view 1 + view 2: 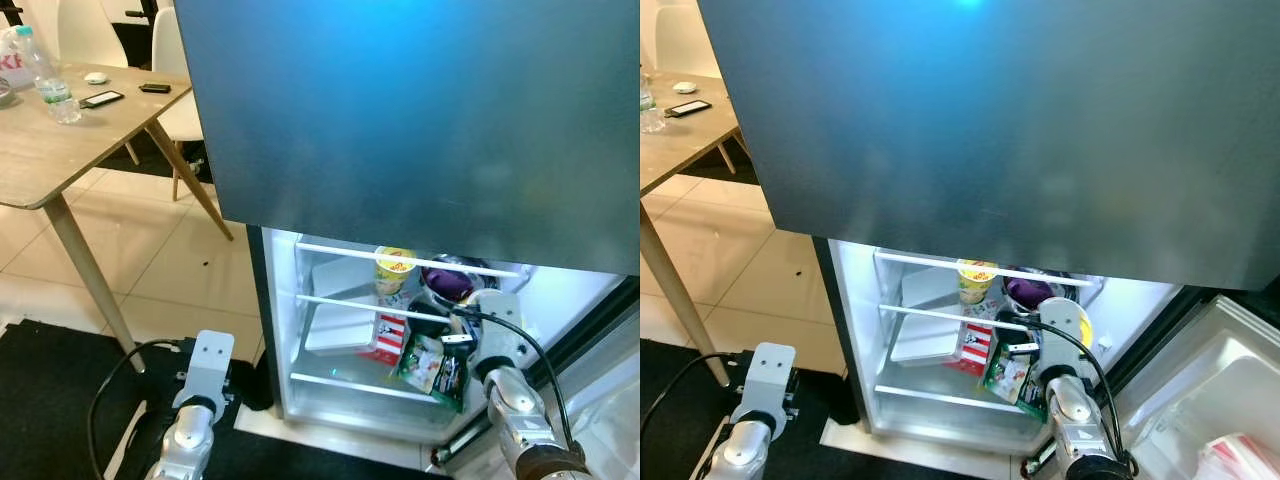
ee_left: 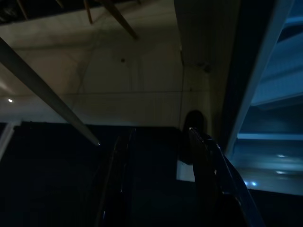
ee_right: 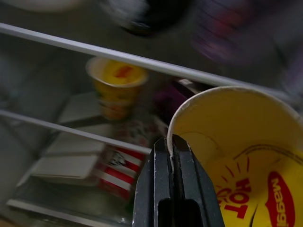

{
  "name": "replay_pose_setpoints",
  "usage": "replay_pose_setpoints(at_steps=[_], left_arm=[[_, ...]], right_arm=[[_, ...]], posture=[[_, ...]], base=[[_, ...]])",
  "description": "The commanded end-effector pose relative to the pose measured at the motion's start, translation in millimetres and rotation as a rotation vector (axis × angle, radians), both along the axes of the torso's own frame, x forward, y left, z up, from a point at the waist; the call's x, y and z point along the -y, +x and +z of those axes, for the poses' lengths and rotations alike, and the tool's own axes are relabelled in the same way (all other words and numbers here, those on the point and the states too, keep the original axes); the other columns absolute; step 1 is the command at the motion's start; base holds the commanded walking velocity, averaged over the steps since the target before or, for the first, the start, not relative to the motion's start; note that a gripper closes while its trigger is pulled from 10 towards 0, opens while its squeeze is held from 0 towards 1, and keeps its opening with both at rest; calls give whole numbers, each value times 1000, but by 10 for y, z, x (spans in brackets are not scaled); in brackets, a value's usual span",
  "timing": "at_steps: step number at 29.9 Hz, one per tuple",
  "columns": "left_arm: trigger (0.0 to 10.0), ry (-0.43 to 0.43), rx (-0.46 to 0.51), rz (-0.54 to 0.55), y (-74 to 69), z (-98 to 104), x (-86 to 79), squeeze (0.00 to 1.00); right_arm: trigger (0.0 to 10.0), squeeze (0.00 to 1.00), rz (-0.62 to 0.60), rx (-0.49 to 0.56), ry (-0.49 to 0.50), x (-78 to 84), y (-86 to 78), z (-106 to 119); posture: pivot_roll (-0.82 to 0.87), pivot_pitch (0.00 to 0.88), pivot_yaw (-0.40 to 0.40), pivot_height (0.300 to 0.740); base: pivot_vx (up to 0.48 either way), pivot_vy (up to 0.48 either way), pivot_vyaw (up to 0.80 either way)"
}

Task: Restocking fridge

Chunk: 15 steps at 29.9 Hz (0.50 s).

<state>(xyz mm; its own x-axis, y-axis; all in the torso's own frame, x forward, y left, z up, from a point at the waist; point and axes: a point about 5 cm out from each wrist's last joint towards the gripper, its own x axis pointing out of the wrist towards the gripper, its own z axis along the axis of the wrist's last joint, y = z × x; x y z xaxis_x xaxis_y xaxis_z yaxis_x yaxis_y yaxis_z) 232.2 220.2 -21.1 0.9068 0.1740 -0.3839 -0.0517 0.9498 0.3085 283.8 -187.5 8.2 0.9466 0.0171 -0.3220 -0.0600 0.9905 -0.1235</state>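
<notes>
Right wrist view: right hand (image 3: 173,156) pinches the rim of a yellow cup (image 3: 241,142) printed "HOT" and "Maggi"

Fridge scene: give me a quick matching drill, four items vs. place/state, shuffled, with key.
Items:
1. right end effector
2. water bottle
3. white flat box
4. left end effector

Place/state:
A. on the wooden table
B. on a fridge shelf, left side
C. low over the dark mat, outside the fridge
D. pinching the rim of a yellow noodle cup

Pairs: 1-D, 2-A, 3-B, 4-C
</notes>
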Motion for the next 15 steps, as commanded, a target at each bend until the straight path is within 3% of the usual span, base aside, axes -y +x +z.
replay_pose_setpoints(at_steps=[1,8,15], left_arm=[[10000,-31,-47,13,-46,-76,26,4],[10000,-36,-37,-27,-7,-33,64,4],[10000,-15,-25,-72,-19,1,63,8]], right_arm=[[10000,0,64,23,-15,-96,-2,19],[10000,0,178,67,-2,-336,-39,68],[10000,0,191,56,42,-416,-85,38]], posture=[[2,0,-55,740],[7,11,-27,740],[24,26,-18,740]], base=[[0,0,0],[0,0,0],[0,0,0]])
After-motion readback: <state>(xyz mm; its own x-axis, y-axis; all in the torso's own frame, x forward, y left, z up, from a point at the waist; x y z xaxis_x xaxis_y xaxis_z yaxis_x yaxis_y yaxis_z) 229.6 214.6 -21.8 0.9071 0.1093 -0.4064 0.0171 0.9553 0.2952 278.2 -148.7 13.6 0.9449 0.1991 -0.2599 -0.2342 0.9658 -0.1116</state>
